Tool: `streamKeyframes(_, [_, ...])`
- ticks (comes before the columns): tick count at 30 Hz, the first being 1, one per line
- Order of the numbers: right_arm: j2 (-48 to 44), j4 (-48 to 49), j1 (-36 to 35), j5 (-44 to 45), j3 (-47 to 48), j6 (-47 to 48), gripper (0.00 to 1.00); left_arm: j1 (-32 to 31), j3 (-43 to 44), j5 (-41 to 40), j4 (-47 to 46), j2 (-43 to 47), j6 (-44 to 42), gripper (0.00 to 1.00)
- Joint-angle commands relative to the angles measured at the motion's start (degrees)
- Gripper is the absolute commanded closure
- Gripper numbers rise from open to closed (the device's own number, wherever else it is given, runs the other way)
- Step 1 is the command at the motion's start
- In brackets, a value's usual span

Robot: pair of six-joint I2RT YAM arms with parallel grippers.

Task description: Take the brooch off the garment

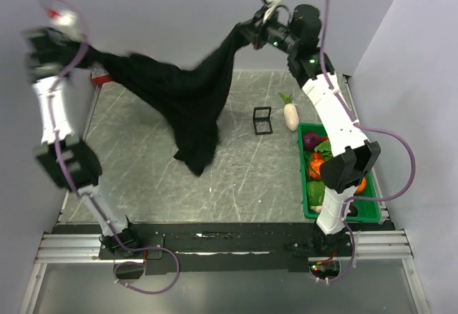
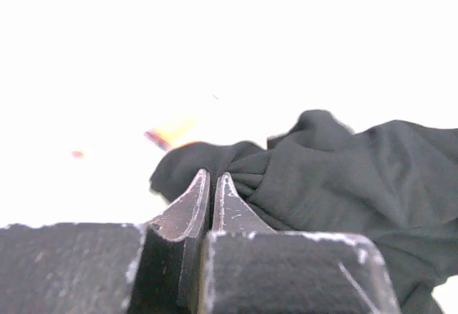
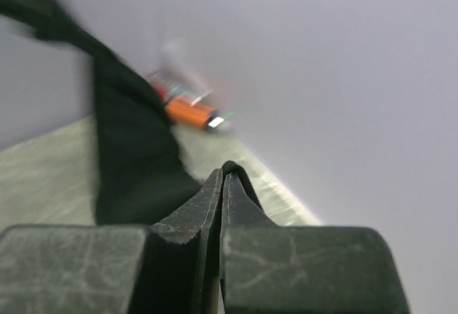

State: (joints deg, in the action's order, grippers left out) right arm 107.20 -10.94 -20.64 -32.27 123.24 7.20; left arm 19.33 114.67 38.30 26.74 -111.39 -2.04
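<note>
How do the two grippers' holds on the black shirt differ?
The left gripper pinches a gathered bunch of the black shirt; the right gripper clamps only a thin fold. In the top view the left gripper is motion-blurred, the right gripper sharp. Both are shut on the shirt, which is stretched between them.

Left gripper (image 2: 213,179) at bottom center. Its 2 dark fingers (image 2: 184,212) are pressed together with the tips almost touching, metal scuffed and scratched. Black garment (image 2: 343,174) is bunched right at the tips, its gathers converging there, so the cloth looks clamped between them. Fabric spreads right and down to the frame edge, wrinkled, with 1 rounded hump on top. Background is blown out white. Blurry orange-yellow streak (image 2: 172,131) sits just above the cloth's left end, small red smudge (image 2: 77,154) further left. Both are too blurred to identify.
</note>
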Motion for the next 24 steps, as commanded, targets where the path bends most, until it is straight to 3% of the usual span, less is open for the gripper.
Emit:
streamKeyframes(1, [0.29,8.12,2.27,5.11,8.49,0.71,1.0,6.06,8.19,0.99,-6.97,14.09,-0.06,0.99])
streamKeyframes(4, [-0.49,10.67,2.36,6.43,10.35,1.23,1.0,6.6,9.17,-0.77,-6.96,18.74,-2.44,0.99])
streamKeyframes(9, [-3.74,15.34,2.19,5.73,8.69,0.19,1.0,6.6,-0.14,-5.34,-13.56,31.31,-3.48,0.99])
streamKeyframes(12, [-6.9,14.9,1.92,2.67,4.39,-0.87,1.0,6.68,-4.97,-6.04,-10.06,36.41,-8.75,0.99])
streamKeyframes(16, [-15.25,13.93,-0.18,-1.03,-10.94,2.81,1.0,6.68,-15.42,-6.85,-3.13,43.96,-16.83,0.97])
streamKeyframes(17, [-17.0,13.58,-0.53,-2.0,-14.57,3.77,1.0,6.68,-21.01,-6.75,-1.71,45.29,-21.29,0.92])
streamKeyframes(18, [-21.02,13.32,-1.49,-3.05,-18.35,6.83,1.0,6.68,-24.2,-6.66,-0.48,46.87,-23.08,0.81])
streamKeyframes(19, [-23.15,13.57,-2.03,-3.67,-27.09,8.34,1.0,6.68,-30.32,-7.36,1.71,49.58,-24.14,0.53])
streamKeyframes(20, [-25.17,13.84,-2.47,-3.68,-31.53,9.49,1.0,6.6,-33.0,-8.76,3.04,50.82,-26.32,0.43])
streamKeyframes(21, [-27.98,13.67,-2.65,-4.02,-37.75,10.63,1.0,6.6,-35.2,-9.12,4.62,51.71,-27.04,0.38])
streamKeyframes(22, [-28.96,12.27,-3.0,-4.81,-39.38,10.64,1.0,6.6,-38.09,-9.65,5.33,52.85,-26.79,0.31])
streamKeyframes(24, [-29.76,11.2,-3.26,-4.82,-39.92,7.94,1.0,6.6,-39.26,-7.65,5.87,53.12,-21.53,0.28])
